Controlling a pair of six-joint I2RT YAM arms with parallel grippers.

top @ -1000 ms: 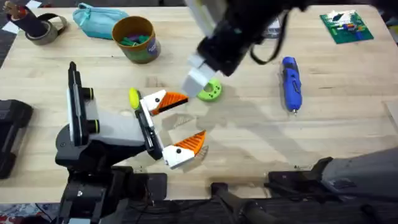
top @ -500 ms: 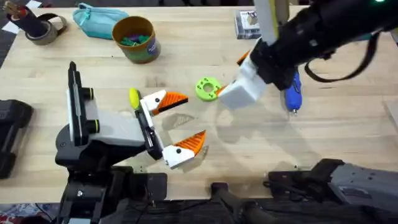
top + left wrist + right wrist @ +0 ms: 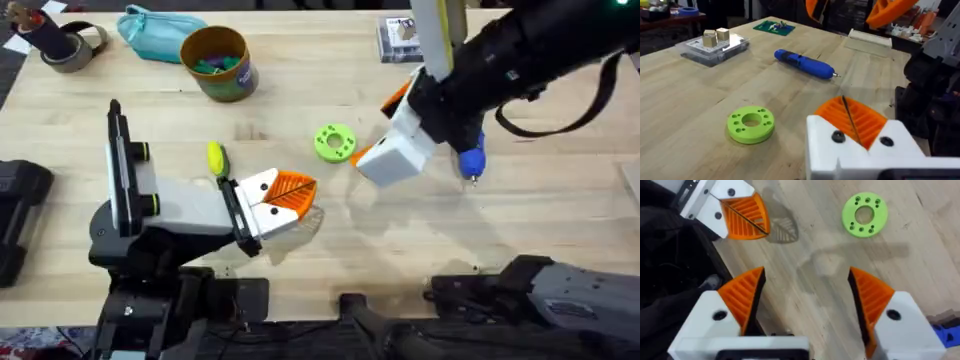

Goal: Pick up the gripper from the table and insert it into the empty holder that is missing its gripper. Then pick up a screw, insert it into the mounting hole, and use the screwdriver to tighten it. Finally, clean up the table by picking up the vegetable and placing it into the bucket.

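The holder [image 3: 170,205] is the grey body of my left arm, with its black upright plate at the left. On its black bar, the gripper and its twin wedge form my left gripper [image 3: 282,195], shut with orange pads [image 3: 852,117] pressed together on nothing. My right gripper [image 3: 380,125] hangs open beside the green disc [image 3: 333,142], its arm covering most of the blue screwdriver [image 3: 470,152], which lies plain in the left wrist view [image 3: 805,63]. The yellow vegetable [image 3: 215,157] lies by the holder. The orange-brown bucket [image 3: 217,62] stands at the back. No screw can be made out.
A teal pouch [image 3: 155,35] and a tape roll [image 3: 70,45] sit at the back left. A clear box [image 3: 715,45] and a green circuit board [image 3: 772,27] lie at the back right. A black block [image 3: 20,215] sits at the left edge.
The left gripper's two fingers, spread apart earlier, have come together. The right arm swung from the table's middle to the right, over the screwdriver, then barely moved.
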